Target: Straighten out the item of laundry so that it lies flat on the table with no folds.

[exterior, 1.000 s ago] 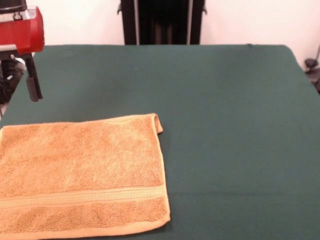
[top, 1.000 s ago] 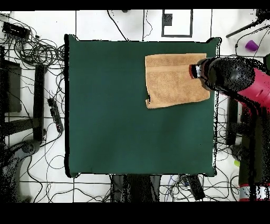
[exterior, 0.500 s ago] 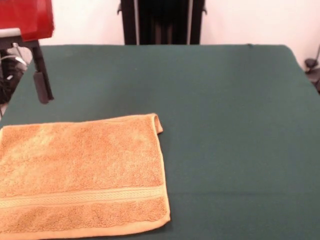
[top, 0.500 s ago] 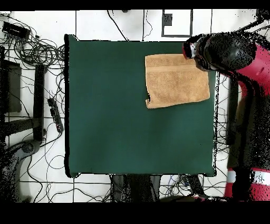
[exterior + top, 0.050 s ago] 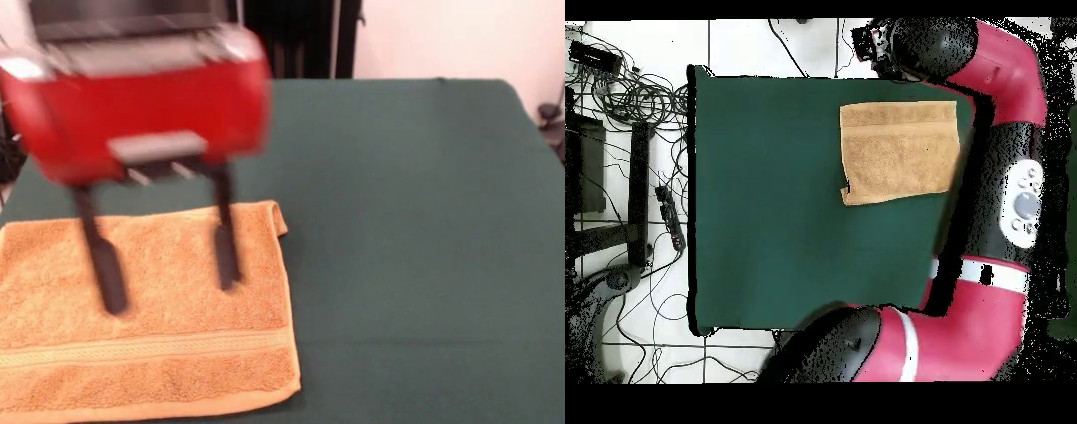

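towel: the towel [image 5: 146, 309] sits at one corner of the table [image 5: 415, 230], pretty much spread out already. woven band runs along the near edge in the front view. in the overhead view the towel [image 5: 899, 152] is up by the table's top right corner.

leftover fold: one corner [image 5: 279, 215] looks curled over on itself, the far corner on the side toward the table's middle in the front view. overhead shows a little notch at the lower left of the towel, which i'd guess is the same flap. rest of it looks flat to me.

gripper: the gripper [image 5: 168, 274] hangs high up, out past the table's edge, fingers [image 5: 228, 256] spread wide apart with nothing between them. it's blurry, but the tips are well clear of the cloth.

arm: overhead, the big red arm wraps round the right side of the table, the wrist end out past the towel's far edge.

step: i'd say this is late in the job, basically just that flipped corner left to sort.

next move: probably needs to slide over to the curled corner, come down, pinch only the top layer and drag it outward so it unrolls.

watch out: grab too deep and the whole towel drags along or bunches up.
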`<state>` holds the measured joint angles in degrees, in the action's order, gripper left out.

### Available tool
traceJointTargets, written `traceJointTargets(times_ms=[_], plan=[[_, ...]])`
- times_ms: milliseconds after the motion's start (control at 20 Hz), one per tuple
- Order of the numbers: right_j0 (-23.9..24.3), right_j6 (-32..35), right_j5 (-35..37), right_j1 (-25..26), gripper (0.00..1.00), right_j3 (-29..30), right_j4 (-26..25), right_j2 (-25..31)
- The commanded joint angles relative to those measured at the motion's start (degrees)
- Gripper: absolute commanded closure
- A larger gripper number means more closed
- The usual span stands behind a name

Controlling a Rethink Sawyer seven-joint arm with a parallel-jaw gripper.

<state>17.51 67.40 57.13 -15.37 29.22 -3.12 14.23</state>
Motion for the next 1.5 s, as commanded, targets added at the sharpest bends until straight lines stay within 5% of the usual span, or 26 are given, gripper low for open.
traceJointTargets(times_ms=[50, 250, 450, 750, 1150, 1500], plan=[[-4.87, 20.25, 13.92, 13.38, 0.0, -14.43, -4.31, 0.05], [-6.28, 19.59, 14.1, 16.86, 0.0, -17.45, -9.06, -1.12], [-4.67, 17.29, 1.22, 14.3, 0.0, -9.38, -7.38, -0.53], [-2.85, 11.29, -1.05, 11.27, 0.0, -3.61, -7.03, -1.53], [-2.77, 16.18, -5.33, 1.45, 0.0, 12.46, -4.33, -4.32], [-6.68, 26.9, -8.98, -1.84, 0.0, 18.08, -3.24, -6.63]])
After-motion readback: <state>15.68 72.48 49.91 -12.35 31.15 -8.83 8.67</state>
